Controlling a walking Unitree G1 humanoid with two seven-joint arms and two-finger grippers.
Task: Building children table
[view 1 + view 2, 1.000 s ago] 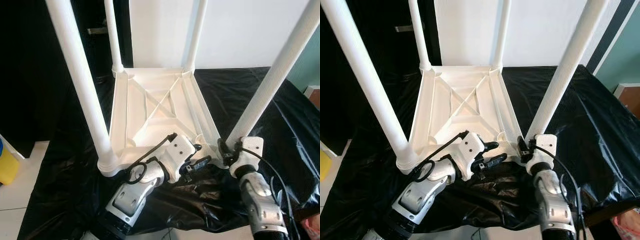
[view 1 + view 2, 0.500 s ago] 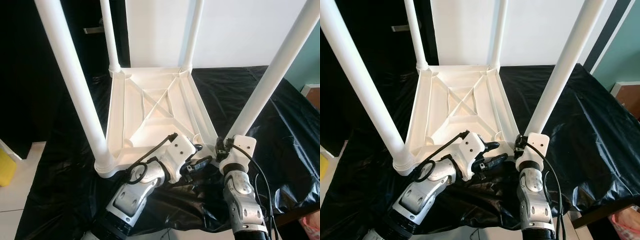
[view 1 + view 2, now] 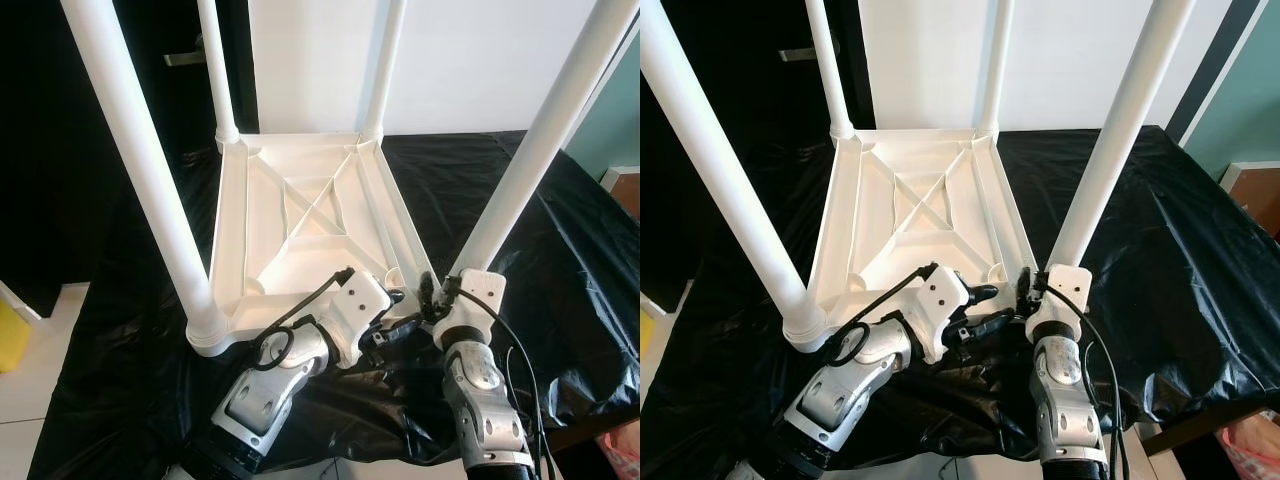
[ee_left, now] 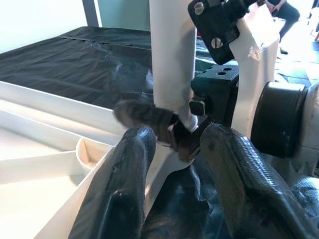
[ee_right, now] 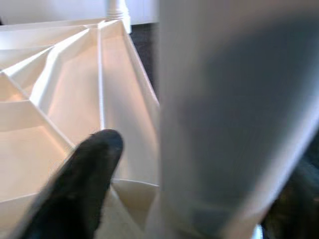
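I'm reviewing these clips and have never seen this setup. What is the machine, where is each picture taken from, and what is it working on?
This is a humanoid robot with two silver arms, each ending in a two-fingered black tool. Two pictures come from a stereo camera on its head, looking down; the other two come from cameras on its wrists.

In front of it a white plastic children's table lies upside down on a black plastic sheet, its four white tube legs pointing up.

The right tool sits at the base of the near right white leg, fingers either side of it; how firmly it grips I cannot tell. The left tool is open beside it, at the table's near corner.
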